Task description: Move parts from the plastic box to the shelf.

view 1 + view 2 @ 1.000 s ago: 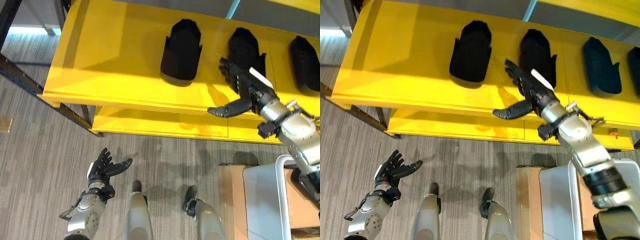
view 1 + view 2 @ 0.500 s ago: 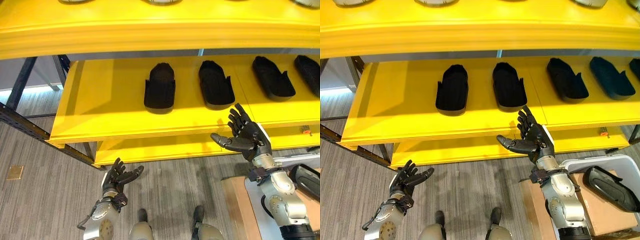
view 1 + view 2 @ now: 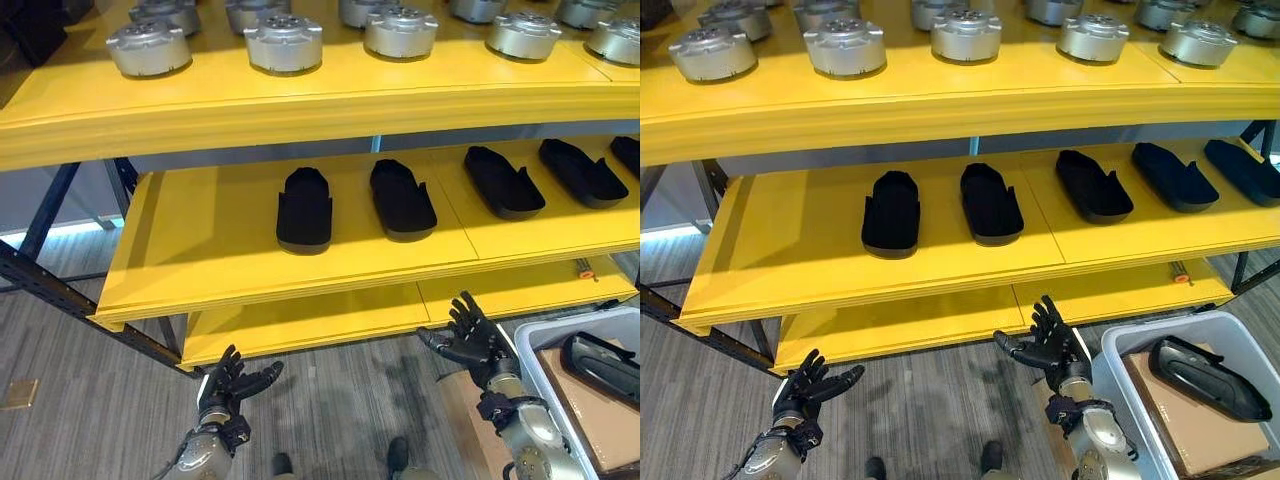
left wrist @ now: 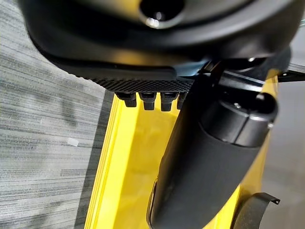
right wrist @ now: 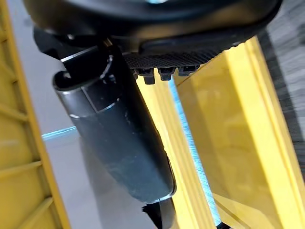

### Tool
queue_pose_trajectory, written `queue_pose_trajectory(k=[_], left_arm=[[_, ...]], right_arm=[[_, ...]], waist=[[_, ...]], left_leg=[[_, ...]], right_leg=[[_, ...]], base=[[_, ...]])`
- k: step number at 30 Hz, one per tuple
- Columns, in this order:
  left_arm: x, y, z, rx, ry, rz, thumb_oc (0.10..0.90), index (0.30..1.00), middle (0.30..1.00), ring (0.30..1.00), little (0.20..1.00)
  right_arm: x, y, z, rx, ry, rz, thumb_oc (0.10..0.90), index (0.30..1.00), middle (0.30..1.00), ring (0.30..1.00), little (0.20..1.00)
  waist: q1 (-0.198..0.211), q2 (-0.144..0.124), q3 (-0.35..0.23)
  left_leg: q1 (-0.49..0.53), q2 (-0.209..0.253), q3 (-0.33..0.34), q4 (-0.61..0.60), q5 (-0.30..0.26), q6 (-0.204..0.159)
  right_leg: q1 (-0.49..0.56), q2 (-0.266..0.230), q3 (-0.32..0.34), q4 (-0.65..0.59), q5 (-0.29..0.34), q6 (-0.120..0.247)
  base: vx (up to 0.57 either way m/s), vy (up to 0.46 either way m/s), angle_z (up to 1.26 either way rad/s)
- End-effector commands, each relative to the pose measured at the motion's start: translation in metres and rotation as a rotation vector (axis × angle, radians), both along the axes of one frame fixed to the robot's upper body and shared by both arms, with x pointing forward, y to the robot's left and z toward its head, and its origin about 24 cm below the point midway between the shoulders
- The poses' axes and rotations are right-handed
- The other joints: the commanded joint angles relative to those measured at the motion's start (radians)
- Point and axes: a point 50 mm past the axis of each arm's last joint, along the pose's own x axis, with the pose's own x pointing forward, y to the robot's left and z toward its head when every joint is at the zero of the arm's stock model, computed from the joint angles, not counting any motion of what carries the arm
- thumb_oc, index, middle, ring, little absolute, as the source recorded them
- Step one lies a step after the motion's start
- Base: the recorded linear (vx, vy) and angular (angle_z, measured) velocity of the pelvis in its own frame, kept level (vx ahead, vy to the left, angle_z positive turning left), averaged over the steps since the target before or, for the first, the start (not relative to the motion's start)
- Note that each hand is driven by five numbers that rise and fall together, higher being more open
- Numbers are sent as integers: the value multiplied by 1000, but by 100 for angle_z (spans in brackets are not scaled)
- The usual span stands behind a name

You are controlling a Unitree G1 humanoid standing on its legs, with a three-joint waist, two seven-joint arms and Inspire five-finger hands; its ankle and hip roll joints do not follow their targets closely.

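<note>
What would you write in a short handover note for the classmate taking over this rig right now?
Left hand open, empty, low over the floor. Right hand open, empty, in front of the shelf, beside the plastic box.
Five black parts sit in a row on the middle shelf; nearest the left end is one black part.
One dark part lies in the box.
Left: pick it up and shelve it.

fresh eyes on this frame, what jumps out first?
The bright yellow shelf takes most of the scene, with a row of black parts on its middle level and silver round parts on the level above. Below it, both hands are open and hold nothing: the left hand low on the left, the right hand beside the plastic box, where one more black part lies on cardboard.
</note>
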Motion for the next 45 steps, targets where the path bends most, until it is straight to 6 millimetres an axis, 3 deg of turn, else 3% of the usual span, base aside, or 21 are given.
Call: queue_pose_trajectory(k=[1, 4, 15, 25, 31, 36, 37, 39, 41, 42, 44, 45], left_arm=[[20, 13, 24, 86, -151, -11, 900, 1000, 1000, 1000, 1000], [21, 9, 23, 85, -150, -17, 900, 1000, 1000, 1000, 1000], [21, 10, 25, 94, -159, 15, 900, 1000, 1000, 1000, 1000], [43, 19, 55, 214, -288, 10, 900, 1000, 1000, 1000, 1000], [59, 28, 79, 400, -357, -52, 900, 1000, 1000, 1000, 1000], [69, 44, 115, 747, -422, -106, 900, 1000, 1000, 1000, 1000], [69, 44, 115, 748, -422, -106, 900, 1000, 1000, 1000, 1000], [77, 48, 136, 940, -464, -138, 900, 1000, 1000, 1000, 1000], [81, 48, 142, 996, -479, -156, 900, 1000, 1000, 1000, 1000], [87, 51, 155, 1131, -496, -184, 900, 1000, 1000, 1000, 1000], [89, 51, 158, 1174, -500, -196, 900, 1000, 1000, 1000, 1000], [95, 53, 167, 1291, -502, -233, 900, 1000, 1000, 1000, 1000]], right_arm=[[16, -8, 44, -70, -236, -17, 900, 1000, 1000, 1000, 1000], [15, -5, 35, -36, -202, -26, 900, 1000, 1000, 1000, 1000], [9, 5, 21, 4, -153, -19, 900, 1000, 1000, 1000, 1000], [9, 8, 21, 29, -164, -27, 900, 1000, 1000, 1000, 1000], [6, 5, 20, 28, -165, -29, 900, 1000, 1000, 1000, 1000], [0, -3, 19, 20, -165, -53, 900, 1000, 1000, 1000, 1000], [0, -3, 19, 21, -165, -53, 900, 1000, 1000, 1000, 1000], [-3, -7, 19, 26, -173, -58, 900, 1000, 1000, 1000, 1000], [-4, -8, 18, 24, -168, -58, 900, 1000, 1000, 1000, 1000], [-6, -10, 18, 26, -170, -51, 900, 1000, 1000, 1000, 1000], [-6, -10, 19, 25, -172, -49, 900, 1000, 1000, 1000, 1000], [-7, -12, 19, 27, -173, -41, 900, 1000, 1000, 1000, 1000]], waist=[[-4, 3, -43], [-8, 16, -44], [-14, 23, -41], [-26, 13, -34], [-43, 10, -30], [-53, 9, -31], [-53, 8, -32], [-59, 8, -32], [-61, 8, -32], [-66, 8, -31], [-67, 8, -29], [-74, 10, -26]], left_leg=[[-70, 128, -53, -74, 120, -58], [-57, 136, -48, -84, 127, -63], [-38, 141, -24, -109, 132, -66], [-26, 136, 11, -108, 121, -65], [-19, 137, 32, -103, 114, -64], [-13, 135, 50, -107, 111, -66], [-13, 135, 50, -107, 111, -66], [-14, 133, 57, -107, 110, -68], [-15, 133, 59, -107, 110, -69], [-17, 133, 60, -106, 110, -70], [-18, 133, 61, -105, 110, -70], [-21, 134, 64, -103, 110, -71]], right_leg=[[102, -68, 14, 70, -189, 96], [118, -61, 14, 54, -189, 93], [123, -64, 22, 18, -165, 99], [106, -78, 48, 6, -143, 108], [88, -79, 71, 8, -138, 111], [84, -85, 78, 4, -134, 115], [84, -85, 78, 4, -134, 115], [77, -88, 82, 3, -129, 118], [74, -89, 82, 3, -127, 119], [68, -91, 84, 3, -126, 121], [66, -92, 86, 4, -125, 122], [61, -94, 90, 3, -121, 125]], base=[[0, 0, 0], [0, 0, 0], [1, 1, 0], [6, 14, -9], [15, 17, -12], [13, 15, -10], [0, 0, 0], [17, 23, -4], [6, 8, -2], [0, 0, 0], [0, 0, 0], [0, 0, 0]])
